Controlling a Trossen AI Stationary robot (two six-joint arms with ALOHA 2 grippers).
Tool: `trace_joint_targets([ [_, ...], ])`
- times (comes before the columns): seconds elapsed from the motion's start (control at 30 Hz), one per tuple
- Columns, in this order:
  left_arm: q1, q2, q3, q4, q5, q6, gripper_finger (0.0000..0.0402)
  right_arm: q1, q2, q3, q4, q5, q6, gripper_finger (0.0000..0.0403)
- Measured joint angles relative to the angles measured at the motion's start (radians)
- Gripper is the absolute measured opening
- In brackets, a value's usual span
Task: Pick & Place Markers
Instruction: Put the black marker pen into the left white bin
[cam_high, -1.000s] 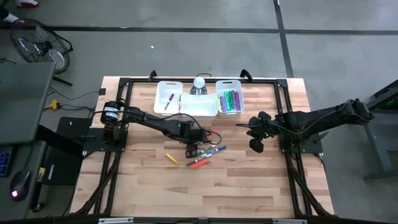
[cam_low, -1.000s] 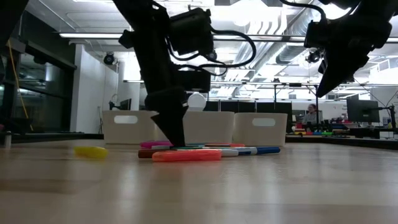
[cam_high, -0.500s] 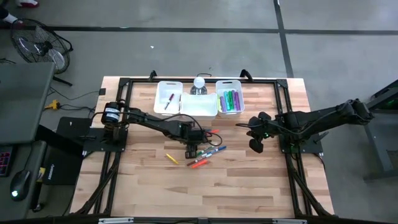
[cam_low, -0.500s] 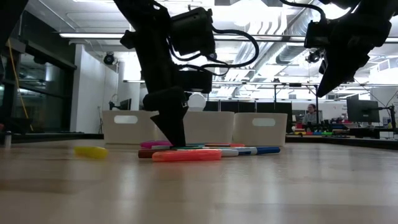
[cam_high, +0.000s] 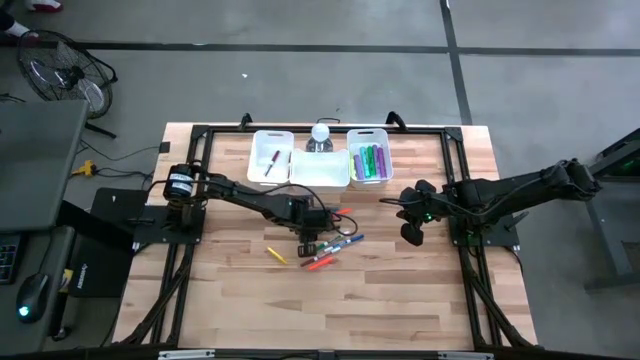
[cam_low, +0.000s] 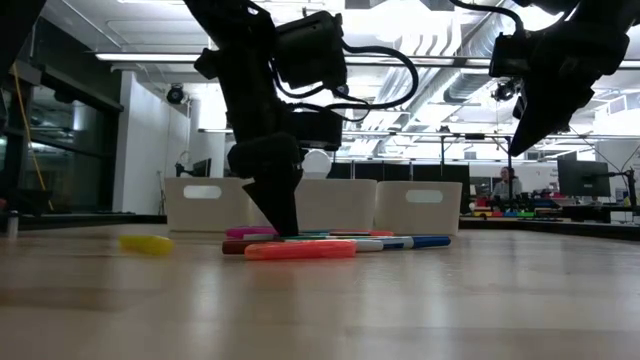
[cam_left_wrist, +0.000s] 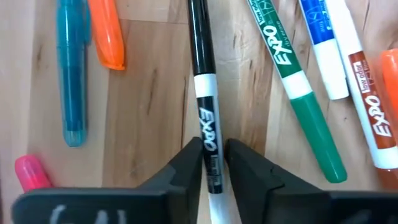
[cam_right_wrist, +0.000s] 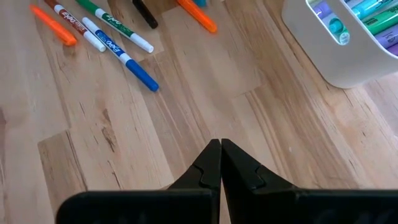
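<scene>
A pale butcher-block wooden table (cam_high: 400, 300) stands on a grey concrete floor (cam_high: 300, 90) crossed by dark seams. A round wire floor fan (cam_high: 62, 72) sits off one corner. Beyond the table, bright ceiling light strips (cam_low: 150, 57) and exposed ducts run above distant office desks (cam_low: 570, 212).

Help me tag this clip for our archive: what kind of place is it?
Probably an open-plan robotics lab or workshop: exposed ceiling ducts, desks with monitors behind, and a framed wooden table on a concrete floor.
</scene>
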Motion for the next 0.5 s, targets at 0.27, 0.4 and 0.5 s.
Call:
trace_joint_targets([
  [0.27, 0.000, 0.000, 0.000, -0.005, 0.014, -0.024, 0.0026, 0.000, 0.000, 0.000, 0.000, 0.000, 0.003, 0.0000],
  [0.4, 0.000, 0.000, 0.000, -0.008, 0.014, -0.043, 0.0022, 0.000, 0.000, 0.000, 0.000, 0.000, 0.003, 0.0000],
  [0.5, 0.000, 0.000, 0.000, -0.008, 0.014, -0.043, 0.0022, 0.000, 0.000, 0.000, 0.000, 0.000, 0.003, 0.0000],
])
